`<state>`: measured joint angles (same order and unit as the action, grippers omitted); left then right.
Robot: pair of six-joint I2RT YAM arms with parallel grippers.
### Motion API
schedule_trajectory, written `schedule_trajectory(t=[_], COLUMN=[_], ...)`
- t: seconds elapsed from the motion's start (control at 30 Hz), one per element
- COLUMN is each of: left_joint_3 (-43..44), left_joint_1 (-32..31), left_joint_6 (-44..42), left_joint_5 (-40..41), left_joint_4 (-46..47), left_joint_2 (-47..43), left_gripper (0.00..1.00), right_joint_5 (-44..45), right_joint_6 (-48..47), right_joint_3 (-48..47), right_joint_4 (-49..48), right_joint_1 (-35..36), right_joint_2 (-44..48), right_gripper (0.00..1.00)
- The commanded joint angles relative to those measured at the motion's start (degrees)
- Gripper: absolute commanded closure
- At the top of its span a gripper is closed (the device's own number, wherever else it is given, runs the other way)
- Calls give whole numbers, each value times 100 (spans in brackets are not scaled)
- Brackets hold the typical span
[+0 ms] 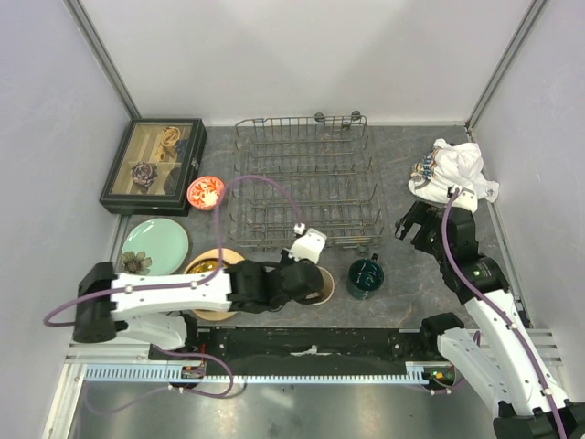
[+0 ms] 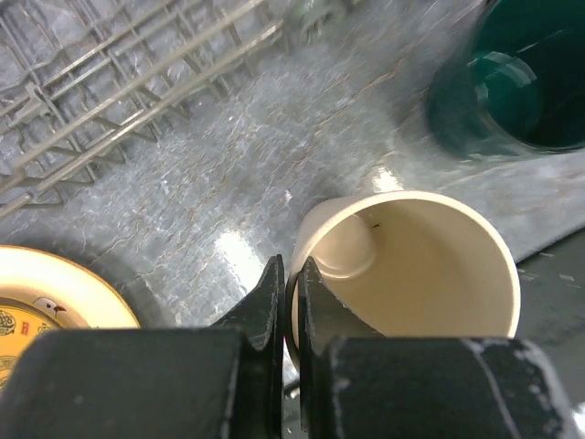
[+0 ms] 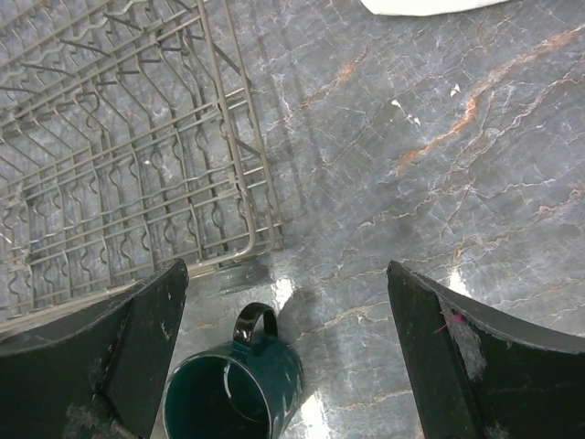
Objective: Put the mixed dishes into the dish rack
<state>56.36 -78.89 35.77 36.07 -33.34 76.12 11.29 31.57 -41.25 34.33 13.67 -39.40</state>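
Note:
My left gripper (image 1: 302,277) is shut on the rim of the beige cup (image 1: 324,285), which stands just in front of the dish rack (image 1: 302,183). In the left wrist view the fingers (image 2: 272,291) pinch the cup's wall (image 2: 411,265), one finger inside and one outside. The dark green mug (image 1: 366,277) stands upright right of the cup and shows in the right wrist view (image 3: 233,389). My right gripper (image 1: 416,224) is open and empty, above the table right of the rack (image 3: 119,165). The red-orange bowl (image 1: 206,192), the pale green plate (image 1: 155,245) and a yellow plate (image 1: 206,267) lie at the left.
A dark glass-topped display box (image 1: 154,165) stands at the back left. A white cloth bundle (image 1: 452,169) lies at the back right. A cream plate with a drawing (image 2: 55,302) lies partly under my left arm. Walls close off the back and both sides.

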Motion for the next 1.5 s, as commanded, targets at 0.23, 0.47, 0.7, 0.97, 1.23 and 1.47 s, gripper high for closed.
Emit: schedule_trajectory(t=[0.23,0.47,0.7,0.97,1.23,1.47], left_joint_3=[-949,-1338,-1382,-1232,-1944,-1971], left_joint_1=[190,488,2164,3660,4110,4110], left_joint_6=[9,-78,70,465,1327,1485], left_joint_5=[-223,-565,-2366,-4257,-4803,-4750], left_joint_4=[1883,2656,3720,4931,6216,6726], left_joint_2=[-3233,-3639,-3095,-2339,-2084,-1680], left_gripper=[98,98,98,99,98,98], right_joint_5=[-661,-1548,-2156,-3271,-4354,-4197], right_joint_6=[314,622,1070,2094,4883,5420], right_joint_3=[-5,-128,-181,222,1892,1981], right_joint_4=[-461,-1015,-1525,-2683,-6700,-7501], right_joint_1=[30,22,13,-197,-436,-436], right_joint_2=[73,-42,-165,-393,-603,-595], right_gripper=[2,2,2,2,2,2])
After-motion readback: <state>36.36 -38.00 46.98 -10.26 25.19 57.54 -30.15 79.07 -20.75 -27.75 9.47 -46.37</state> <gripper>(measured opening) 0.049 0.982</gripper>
